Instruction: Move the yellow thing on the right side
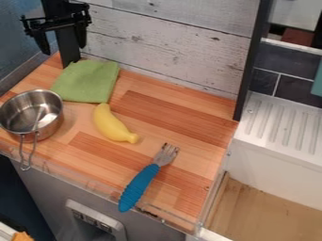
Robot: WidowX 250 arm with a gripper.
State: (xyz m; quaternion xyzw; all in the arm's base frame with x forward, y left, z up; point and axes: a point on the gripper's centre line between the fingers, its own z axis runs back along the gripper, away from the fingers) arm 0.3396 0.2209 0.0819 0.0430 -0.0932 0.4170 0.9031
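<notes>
Noted yellow banana (pixel 112 124) lying on wooden counter (pixel 182 113), one end just beside green cloth (pixel 86 81), between metal pot (pixel 52 126) on the left and blue-handled fork (pixel 140 186) on the right. Spotted black gripper (pixel 63 50) at upper left of view, hanging with jaws spread wide apart.

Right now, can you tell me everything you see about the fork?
The fork lies flat on the wooden counter, near its front edge. It has a chunky blue handle with ridges, maybe rubber or plastic, and a short, shiny head that looks like metal. Its prongs point toward the back wall, and its handle end points to the front. Only the counter seems to touch it.
</notes>
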